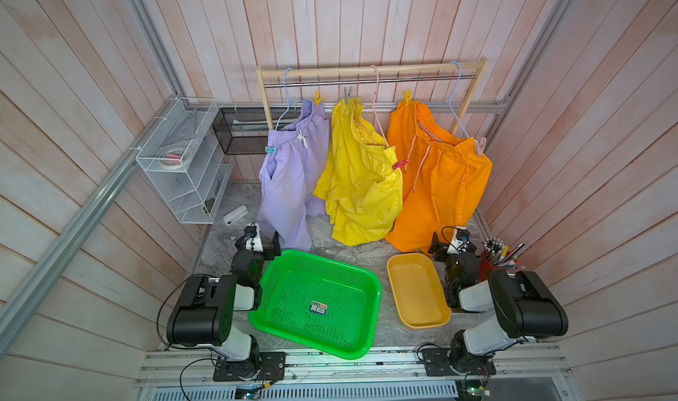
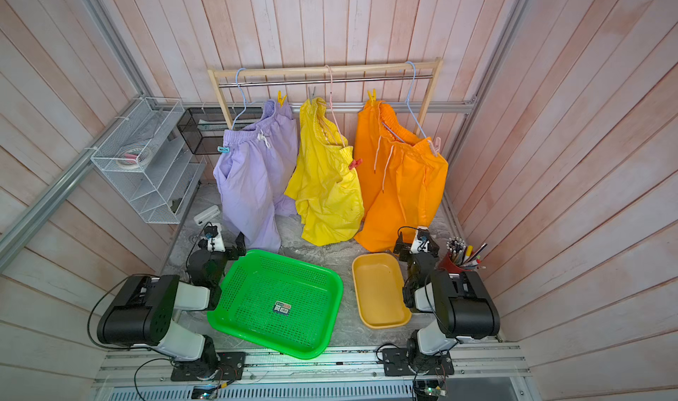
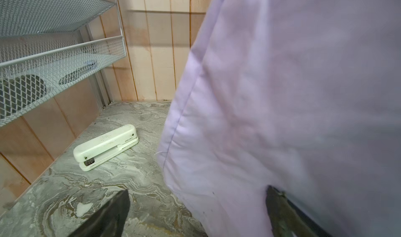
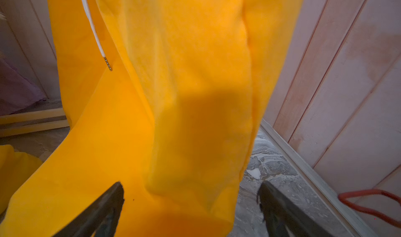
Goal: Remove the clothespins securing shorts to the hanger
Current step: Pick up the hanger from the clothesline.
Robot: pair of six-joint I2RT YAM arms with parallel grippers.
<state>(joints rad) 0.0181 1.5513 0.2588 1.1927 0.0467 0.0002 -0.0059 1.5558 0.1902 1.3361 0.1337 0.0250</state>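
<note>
Your left gripper (image 3: 197, 190) gapes wide and holds nothing. One finger sits at the lilac shorts (image 3: 282, 95); whether it touches them is unclear. Your right gripper (image 4: 190, 188) is equally spread and empty before the orange shorts (image 4: 173, 73). Six clothespins (image 1: 400, 164) grip the waistbands at the bench's 12 o'clock. The stapler (image 3: 106, 146) print and basket (image 1: 367, 281) label (image 1: 318, 306) are unreadable.

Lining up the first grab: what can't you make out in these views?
- Wrist views: lilac shorts and orange shorts fill the frame; waistbands out of frame.
- Both top views: grey clothespin too small to see its bite.
- Mesh shelf contents: blurred behind wire.
- Left gripper: whether a finger touches the fabric, unclear.
</note>
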